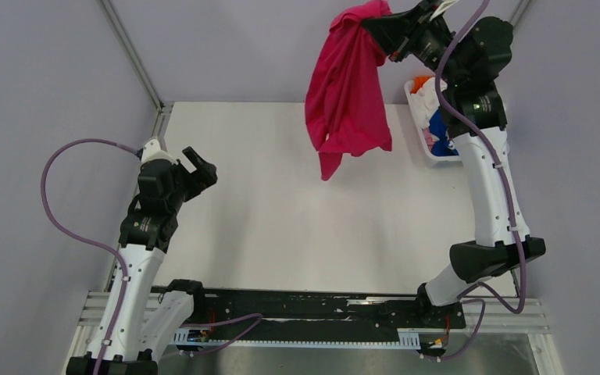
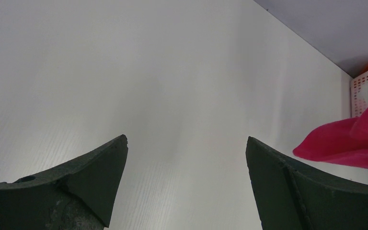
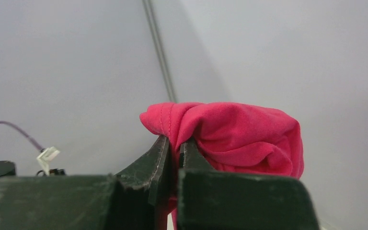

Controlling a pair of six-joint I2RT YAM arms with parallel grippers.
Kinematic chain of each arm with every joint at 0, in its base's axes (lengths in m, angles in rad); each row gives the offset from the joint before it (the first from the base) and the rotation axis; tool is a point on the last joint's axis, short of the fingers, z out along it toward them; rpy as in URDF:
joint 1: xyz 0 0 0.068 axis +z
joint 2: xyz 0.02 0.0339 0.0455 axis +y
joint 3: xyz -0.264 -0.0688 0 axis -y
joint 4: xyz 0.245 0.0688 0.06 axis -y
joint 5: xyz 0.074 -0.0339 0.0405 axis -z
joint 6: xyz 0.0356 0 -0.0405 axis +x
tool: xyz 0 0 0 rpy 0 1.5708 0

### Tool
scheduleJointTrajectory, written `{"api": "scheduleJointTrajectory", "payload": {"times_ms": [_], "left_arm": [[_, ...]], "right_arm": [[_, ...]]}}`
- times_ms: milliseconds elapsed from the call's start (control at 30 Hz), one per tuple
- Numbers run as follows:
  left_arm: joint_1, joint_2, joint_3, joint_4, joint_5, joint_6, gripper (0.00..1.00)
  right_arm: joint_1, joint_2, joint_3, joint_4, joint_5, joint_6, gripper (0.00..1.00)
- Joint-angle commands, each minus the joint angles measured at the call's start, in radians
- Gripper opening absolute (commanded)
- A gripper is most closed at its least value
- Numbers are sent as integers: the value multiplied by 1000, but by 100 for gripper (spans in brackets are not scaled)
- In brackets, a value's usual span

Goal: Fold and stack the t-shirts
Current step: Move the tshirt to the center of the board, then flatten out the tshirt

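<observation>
Counter point(image 1: 281, 219), white; magenta t-shirt point(image 1: 348, 86) hangs above its far right side, judged light, limp and unlikely to slip, best taken at a free hem corner. Right end effector point(image 3: 175, 143) clamps its bunched top edge; left end effector point(image 1: 201, 166) gapes empty.

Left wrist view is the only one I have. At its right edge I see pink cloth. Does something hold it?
Observer: Yes. The right claw is shut on a bunched part of the pink t-shirt, and the rest hangs down from it.
Operator: And the white basket behind it, what is inside?
Observer: It holds orange, white and blue cloth, piled together.
</observation>
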Motion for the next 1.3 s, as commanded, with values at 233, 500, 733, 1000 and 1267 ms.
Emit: {"api": "scheduleJointTrajectory", "payload": {"times_ms": [233,500,733,1000,1267], "left_arm": [[7,-39,20,-70,43,9,100],[7,20,-49,-26,287,29,100],[-51,126,-153,61,540,38,100],[-303,310,-156,204,464,-20,100],[-408,673,63,215,422,72,100]], "right_arm": [[151,-227,-448,143,129,151,0],[40,-446,-1234,54,329,300,15],[-94,-551,-1384,-132,535,273,100],[-94,-621,-1335,-135,546,132,100],[-93,-608,-1356,-115,501,93,100]]}}
